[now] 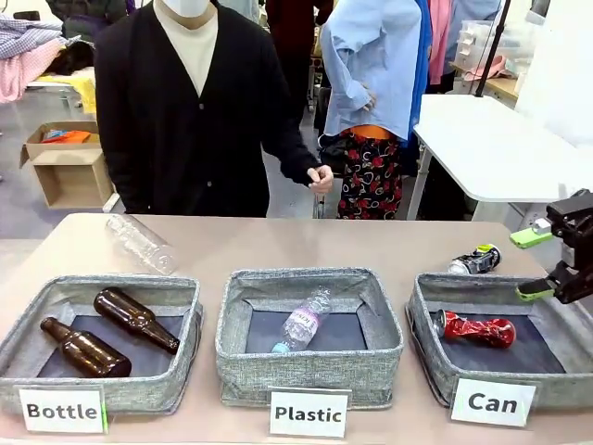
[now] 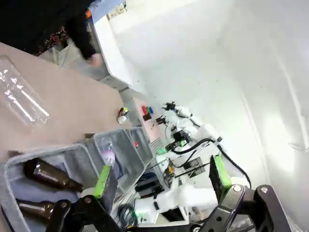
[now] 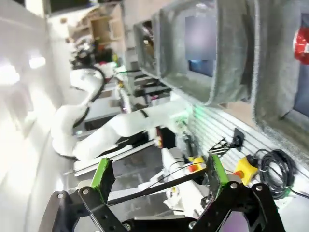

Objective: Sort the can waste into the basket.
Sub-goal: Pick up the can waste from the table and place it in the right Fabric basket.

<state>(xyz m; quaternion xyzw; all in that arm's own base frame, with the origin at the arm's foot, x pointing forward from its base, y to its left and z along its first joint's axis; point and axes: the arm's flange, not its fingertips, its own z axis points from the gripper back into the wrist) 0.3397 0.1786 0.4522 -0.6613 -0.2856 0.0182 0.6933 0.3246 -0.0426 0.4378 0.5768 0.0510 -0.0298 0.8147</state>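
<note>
Jaws of the right gripper (image 1: 534,264) stand wide apart and hold nothing; it hangs near the far right corner of the basket (image 1: 428,366) labelled "Can". At 9 o'clock from it, in the front view, the black and silver can (image 1: 474,260) lies on the table (image 1: 278,246), just behind the far rim of the basket. At 8 o'clock the red can (image 1: 475,328) lies on the basket's dark floor. The left gripper (image 2: 161,176) is also fully open and empty, off to the left of the "Bottle" bin (image 2: 48,155).
</note>
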